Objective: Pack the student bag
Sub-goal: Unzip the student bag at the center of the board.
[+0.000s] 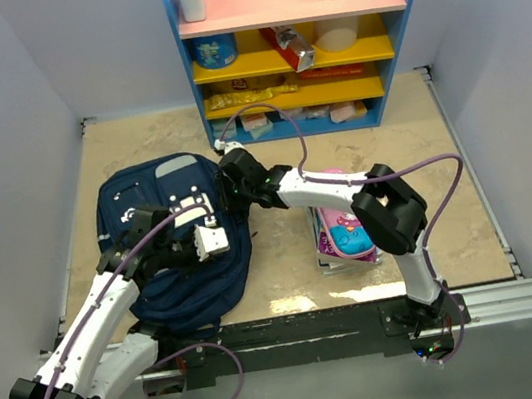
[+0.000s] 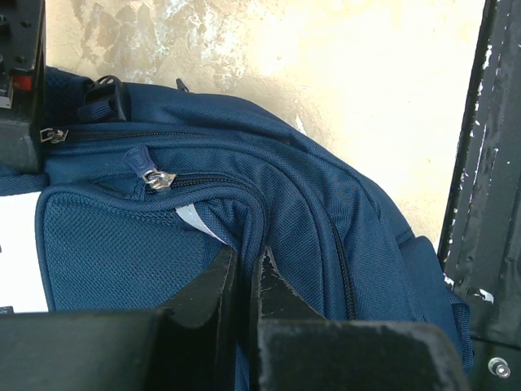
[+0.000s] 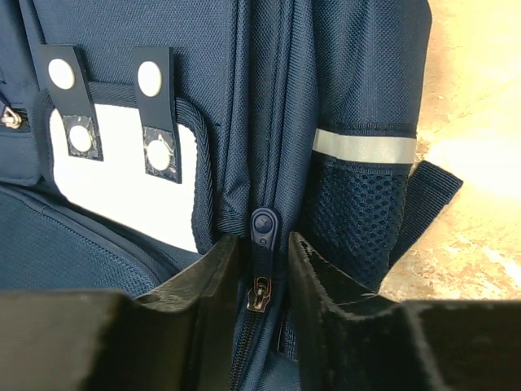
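The student bag, navy blue with a white panel and light stripes, lies flat on the table's left half. My left gripper is over its near right side. In the left wrist view the left gripper is shut on a raised fold of the student bag beside a zipper. My right gripper reaches in at the bag's far right edge. In the right wrist view the right gripper is shut on the bag's fabric, its jaws on either side of a blue zipper pull.
A pink pencil case lies right of the bag, under the right arm. A blue and yellow shelf with bottles, snacks and boxes stands at the back. A black rail runs along the near edge. Grey walls close both sides.
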Controlling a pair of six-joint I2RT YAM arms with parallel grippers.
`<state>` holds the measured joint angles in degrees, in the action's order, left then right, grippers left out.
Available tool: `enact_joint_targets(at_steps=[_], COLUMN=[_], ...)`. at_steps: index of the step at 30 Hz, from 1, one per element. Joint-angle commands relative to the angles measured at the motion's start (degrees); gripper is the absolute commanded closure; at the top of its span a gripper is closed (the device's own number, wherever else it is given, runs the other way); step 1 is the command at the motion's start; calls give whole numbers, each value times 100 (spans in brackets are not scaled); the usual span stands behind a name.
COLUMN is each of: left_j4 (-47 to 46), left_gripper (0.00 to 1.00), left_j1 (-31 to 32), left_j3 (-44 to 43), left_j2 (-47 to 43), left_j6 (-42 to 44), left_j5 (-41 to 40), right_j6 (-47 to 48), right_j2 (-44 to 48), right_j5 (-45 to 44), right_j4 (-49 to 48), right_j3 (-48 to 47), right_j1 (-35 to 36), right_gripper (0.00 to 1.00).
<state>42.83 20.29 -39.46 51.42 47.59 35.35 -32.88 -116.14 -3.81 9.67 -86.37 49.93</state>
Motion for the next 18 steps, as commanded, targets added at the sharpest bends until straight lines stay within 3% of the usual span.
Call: enact_joint_targets(at_steps=[1,8,14,18], left_j4=[-372,-381,-345,-354], left_gripper=[100,100,100,100], left_j1=[27,27,27,27], left_j3=[-132,-105,-97,-70], left_j2=[-97,-106,-132,-141], left_j6=[-13,-13,-4,13], left_j5=[358,385,376,402], right_j6=[28,-121,-254,-254], right_j2=[205,320,521,505], right_j5=[-628,-858,-1007,-981], right_j4=[193,280,290,228], right_j3=[40,182,322,358], right_j1=[-27,-71,-98,-150], right_gripper=[71,70,57,55])
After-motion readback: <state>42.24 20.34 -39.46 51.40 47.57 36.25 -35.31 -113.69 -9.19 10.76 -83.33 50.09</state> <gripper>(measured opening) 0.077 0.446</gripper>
